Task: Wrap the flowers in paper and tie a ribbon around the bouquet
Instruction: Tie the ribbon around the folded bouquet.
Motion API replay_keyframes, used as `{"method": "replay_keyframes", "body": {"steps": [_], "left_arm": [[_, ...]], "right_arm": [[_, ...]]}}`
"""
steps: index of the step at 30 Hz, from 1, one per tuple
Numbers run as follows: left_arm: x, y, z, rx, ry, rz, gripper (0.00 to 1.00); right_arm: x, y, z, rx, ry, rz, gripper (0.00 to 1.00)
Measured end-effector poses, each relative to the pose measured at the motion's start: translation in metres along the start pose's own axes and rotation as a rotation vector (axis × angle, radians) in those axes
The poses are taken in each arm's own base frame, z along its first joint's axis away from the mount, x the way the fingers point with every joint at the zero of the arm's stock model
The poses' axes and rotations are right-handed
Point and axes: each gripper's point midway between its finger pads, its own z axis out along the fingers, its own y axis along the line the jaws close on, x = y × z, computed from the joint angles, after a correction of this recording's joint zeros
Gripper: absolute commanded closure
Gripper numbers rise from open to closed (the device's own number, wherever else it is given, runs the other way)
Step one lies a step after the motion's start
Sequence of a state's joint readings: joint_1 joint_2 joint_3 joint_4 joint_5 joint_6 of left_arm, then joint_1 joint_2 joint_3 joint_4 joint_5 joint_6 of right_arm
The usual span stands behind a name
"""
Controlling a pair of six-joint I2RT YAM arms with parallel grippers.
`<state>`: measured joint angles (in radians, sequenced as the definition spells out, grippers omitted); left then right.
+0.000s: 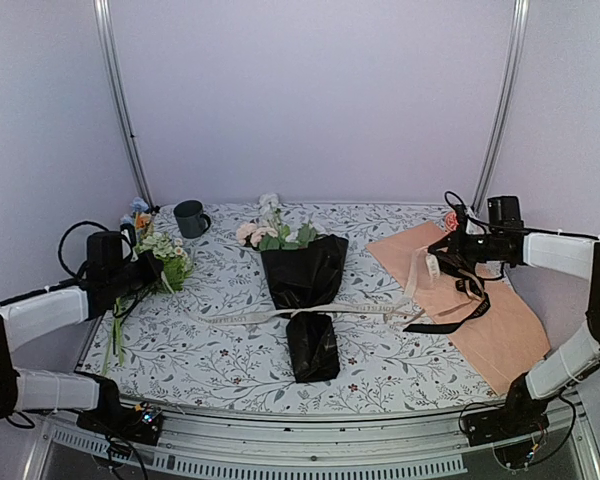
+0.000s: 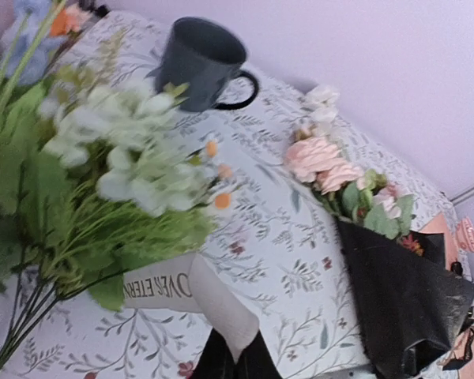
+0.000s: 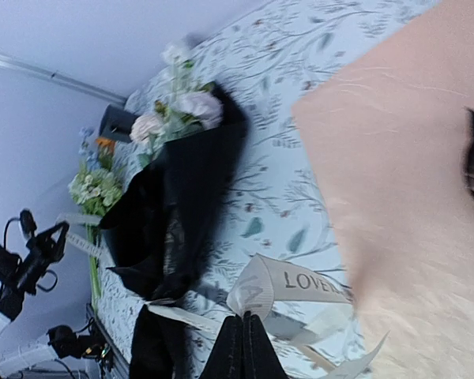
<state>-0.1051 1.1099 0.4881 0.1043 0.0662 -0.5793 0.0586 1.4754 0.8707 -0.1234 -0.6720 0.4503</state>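
Top external — bouquet (image 1: 302, 285) flat mid-table, blooms toward the far wall, well apart from both grippers. Ribbon (image 1: 230, 317) strung across its narrow waist, one end running off to each side. Left gripper (image 1: 150, 270) beside the spare bunch (image 1: 172, 258), jaws pinched tight on the printed ribbon end — same at the right gripper (image 1: 440, 252), above the peach sheet (image 1: 500, 330), jaws clamped on the other end.
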Motion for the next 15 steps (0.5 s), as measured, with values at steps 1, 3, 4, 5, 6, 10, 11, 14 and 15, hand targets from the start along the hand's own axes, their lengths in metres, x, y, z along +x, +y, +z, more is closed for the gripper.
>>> {"method": "replay_keyframes", "body": {"steps": [1, 3, 4, 5, 6, 10, 11, 14, 15], "left_arm": [[-0.007, -0.013, 0.002, 0.029, -0.010, 0.022, 1.00], [-0.021, -0.042, 0.003, 0.089, -0.029, 0.069, 1.00], [-0.027, -0.054, 0.002, 0.115, -0.040, 0.092, 1.00], [-0.031, -0.064, 0.000, 0.135, -0.048, 0.110, 1.00], [-0.034, -0.075, -0.002, 0.159, -0.053, 0.135, 1.00], [-0.043, -0.122, -0.013, 0.253, -0.064, 0.232, 1.00], [-0.043, -0.132, -0.016, 0.273, -0.062, 0.251, 1.00], [-0.037, -0.161, -0.027, 0.330, -0.050, 0.311, 1.00], [-0.034, -0.166, -0.029, 0.338, -0.043, 0.326, 1.00]], "right_arm": [[0.003, 0.021, 0.011, -0.042, 0.030, -0.040, 1.00], [0.011, 0.055, 0.031, -0.107, 0.091, -0.108, 1.00], [0.017, 0.068, 0.039, -0.135, 0.119, -0.137, 1.00], [0.021, 0.077, 0.042, -0.156, 0.138, -0.155, 1.00], [0.028, 0.087, 0.045, -0.184, 0.163, -0.175, 1.00], [0.044, 0.098, 0.044, -0.227, 0.220, -0.187, 1.00], [0.046, 0.097, 0.044, -0.226, 0.229, -0.186, 1.00], [0.055, 0.095, 0.042, -0.217, 0.265, -0.193, 1.00], [0.057, 0.094, 0.042, -0.211, 0.277, -0.197, 1.00]]}}
